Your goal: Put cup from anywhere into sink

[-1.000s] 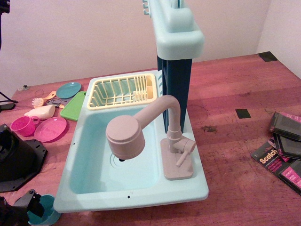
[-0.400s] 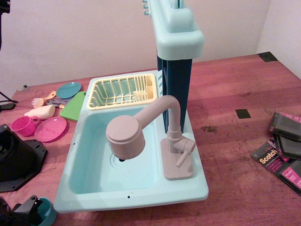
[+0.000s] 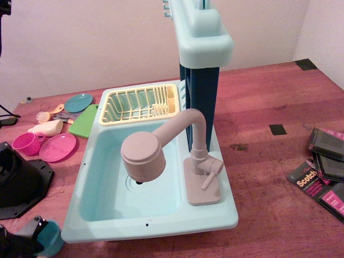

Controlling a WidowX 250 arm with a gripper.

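**Kid:** Where's the cup (image 3: 50,238)?

**Dad:** Just outside the sink's (image 3: 150,224) near left corner. The claw (image 3: 29,236) is at it, maybe pinching it, but I cannot tell.

**Kid:** What could go wrong?

**Dad:** It may bump the sink's edge and fall if it isn't lifted high enough.

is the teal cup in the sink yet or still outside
Outside. The cup sits at the gripper by the sink's front-left corner; the basin holds nothing.
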